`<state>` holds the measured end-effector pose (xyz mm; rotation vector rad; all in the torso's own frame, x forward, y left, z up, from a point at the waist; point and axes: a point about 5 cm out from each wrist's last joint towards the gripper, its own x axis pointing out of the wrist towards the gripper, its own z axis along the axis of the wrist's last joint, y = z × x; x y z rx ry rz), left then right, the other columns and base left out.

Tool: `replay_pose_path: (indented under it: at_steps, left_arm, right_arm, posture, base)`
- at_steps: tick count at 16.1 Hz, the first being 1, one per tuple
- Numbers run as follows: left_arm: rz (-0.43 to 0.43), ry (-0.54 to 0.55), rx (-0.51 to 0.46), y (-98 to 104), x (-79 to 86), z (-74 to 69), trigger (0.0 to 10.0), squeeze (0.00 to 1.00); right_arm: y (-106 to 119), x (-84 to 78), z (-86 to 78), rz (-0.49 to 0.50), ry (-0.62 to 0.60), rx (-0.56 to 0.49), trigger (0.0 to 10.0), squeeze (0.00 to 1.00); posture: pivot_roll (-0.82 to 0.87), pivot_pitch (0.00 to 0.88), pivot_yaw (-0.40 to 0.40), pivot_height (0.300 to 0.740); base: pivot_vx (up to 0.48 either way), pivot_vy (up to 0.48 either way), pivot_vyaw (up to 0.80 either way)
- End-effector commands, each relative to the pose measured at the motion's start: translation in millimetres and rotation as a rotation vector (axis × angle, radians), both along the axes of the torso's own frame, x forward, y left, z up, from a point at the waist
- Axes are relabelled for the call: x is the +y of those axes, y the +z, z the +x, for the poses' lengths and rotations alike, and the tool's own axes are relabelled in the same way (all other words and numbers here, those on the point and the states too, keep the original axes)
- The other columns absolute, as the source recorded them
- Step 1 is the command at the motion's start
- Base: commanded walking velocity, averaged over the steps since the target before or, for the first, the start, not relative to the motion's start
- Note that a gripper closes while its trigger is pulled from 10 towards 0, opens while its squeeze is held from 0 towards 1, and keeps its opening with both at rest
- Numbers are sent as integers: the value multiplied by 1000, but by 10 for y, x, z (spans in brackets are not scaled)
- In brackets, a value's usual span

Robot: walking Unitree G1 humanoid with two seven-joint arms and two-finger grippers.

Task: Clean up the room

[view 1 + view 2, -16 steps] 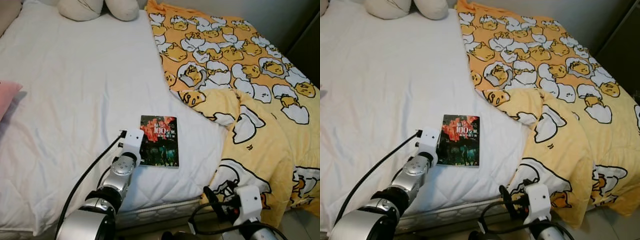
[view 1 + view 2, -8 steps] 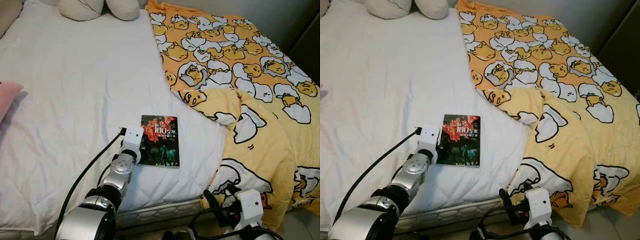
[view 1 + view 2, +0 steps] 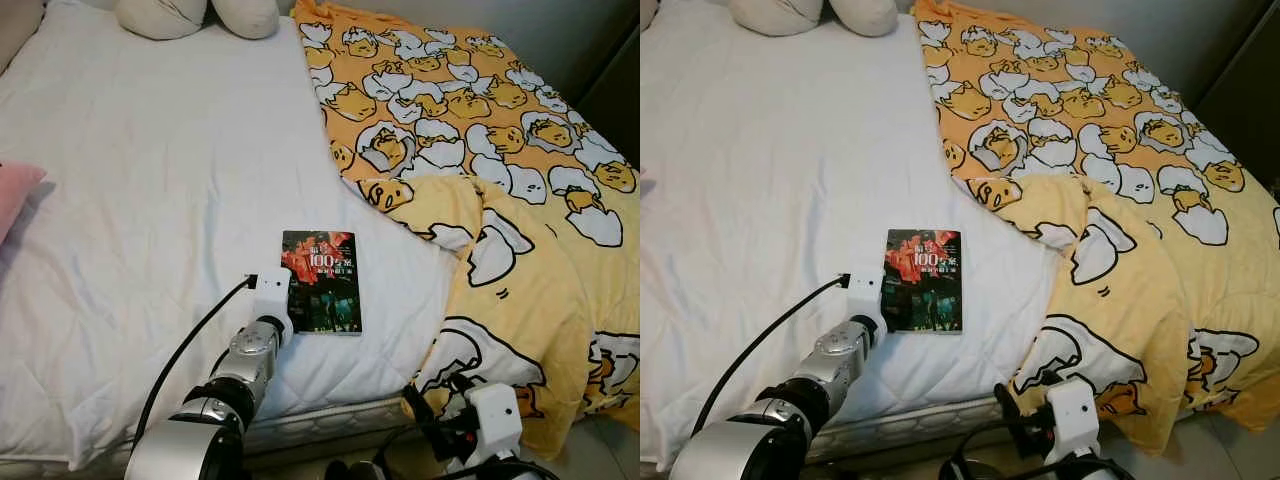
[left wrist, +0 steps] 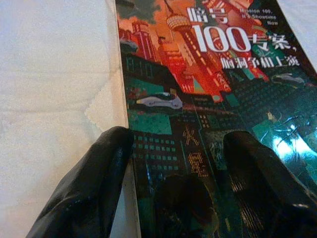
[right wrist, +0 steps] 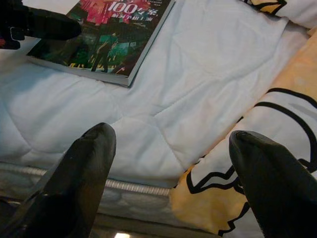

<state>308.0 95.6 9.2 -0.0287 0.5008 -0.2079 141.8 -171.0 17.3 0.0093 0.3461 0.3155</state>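
A paperback book with a dark red and green cover lies flat on the white bed sheet, near the bed's front edge. My left gripper is at the book's near left edge. In the left wrist view it is open: one fingertip hovers above the book's left edge, the other lies over the cover. My right gripper is open and holds nothing, low in front of the mattress edge, right of the book.
An orange blanket with an egg print covers the right half of the bed and hangs over its front corner. Two cream pillows lie at the head. A pink cushion pokes in at the left edge.
My left gripper has slid back along the book's left edge toward its near corner. The book has not moved. The right arm has shifted slightly.
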Motion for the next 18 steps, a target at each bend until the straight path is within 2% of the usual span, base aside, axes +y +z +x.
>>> replay_pose_path:
  at_steps: [1, 3, 5, 7, 8, 9, 10, 12, 14, 18]
  left_arm:
    - [-20, -19, 49, -88, -75, -89, 10000, 0]
    - [3, -65, 36, -94, -125, -112, 10000, 0]
    - [48, -74, 124, -237, -109, -238, 10000, 0]
    - [-38, -50, 243, -352, -143, -357, 10000, 0]
    - [-60, -47, 258, -362, -154, -371, 10000, 0]
    - [-26, -149, 206, -329, -246, -369, 10000, 0]
    - [30, -201, 162, -304, -278, -357, 0, 0]
    - [48, -214, 153, -294, -293, -349, 0, 0]
    - [8, -194, 182, -299, -284, -347, 0, 0]
    - [45, -223, 175, -314, -239, -356, 0, 0]
  right_arm:
    - [-6, -41, -23, -16, -3, 4, 10000, 0]
    - [-18, -40, -31, -19, -3, 11, 10000, 0]
    - [-35, -38, -35, -24, 0, 20, 10000, 0]
    - [-41, -36, -41, -28, 3, 25, 10000, 0]
    - [-39, -35, -42, -28, 4, 25, 10000, 0]
    - [-42, -38, -41, -31, 5, 27, 10000, 0]
    - [-46, -39, -40, -32, 5, 30, 10000, 0]
    - [-56, -29, -40, -30, 8, 33, 10000, 0]
    - [-57, -8, -47, -30, 12, 35, 10000, 0]
    - [-58, -7, -67, -32, 11, 40, 10000, 0]
  posture:
    - [-142, 82, -100, 740]
    - [-141, 79, -96, 740]
    - [-141, 77, -96, 740]
    - [-141, 76, -97, 740]
    - [-144, 78, -99, 740]
    - [-140, 84, -101, 740]
    - [-140, 84, -101, 740]
    - [-140, 84, -101, 740]
    - [-136, 94, -105, 740]
    - [-138, 107, -106, 740]
  base:
    - [0, 0, 0]
    - [0, 0, 0]
    - [0, 0, 0]
    - [0, 0, 0]
    - [0, 0, 0]
    - [0, 0, 0]
    - [0, 0, 0]
    - [0, 0, 0]
    - [0, 0, 0]
    - [0, 0, 0]
